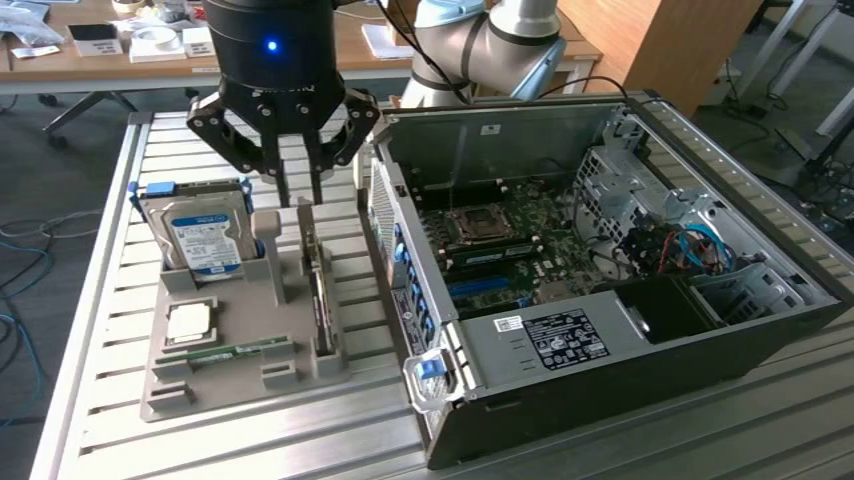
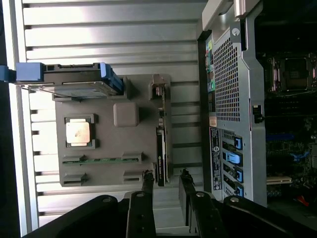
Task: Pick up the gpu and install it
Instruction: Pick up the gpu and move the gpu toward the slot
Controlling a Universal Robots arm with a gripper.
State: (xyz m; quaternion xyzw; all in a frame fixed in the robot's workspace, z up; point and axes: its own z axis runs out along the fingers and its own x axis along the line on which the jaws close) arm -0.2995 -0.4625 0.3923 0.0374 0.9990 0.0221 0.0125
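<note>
A: Status? Exterior view's left to right.
B: Slatted table (image 1: 94,390). Gray holder tray (image 1: 220,388) on it. Hard drive (image 1: 203,235) upright in the tray's far-left slot, blue rails on the sides. Processor chip (image 1: 190,320) flat in a pocket just in front of it. Memory stick (image 1: 230,352) on edge in the next groove forward.
A: gpu?
B: gpu (image 1: 322,300) standing on edge in the long slot on the tray's right side. Metal bracket end at the hard-drive end of the tray. Seated in the tray, not in the case.
A: Gripper?
B: Gripper (image 1: 302,192) pointing straight down, hanging above the gpu and in line with it. Jaws parted a little, narrow gap, nothing clamped. In the wrist view, fingers (image 2: 147,184) to either side of the card's edge line, gap a bit wider than the card. Over which part of the card: can't tell.
A: Right of that?
B: Computer case (image 1: 747,330) on its side, just beside the tray, open side up. Motherboard (image 1: 521,225) exposed, processor socket visible. Blue cables (image 1: 694,245) by the drive cage.
</note>
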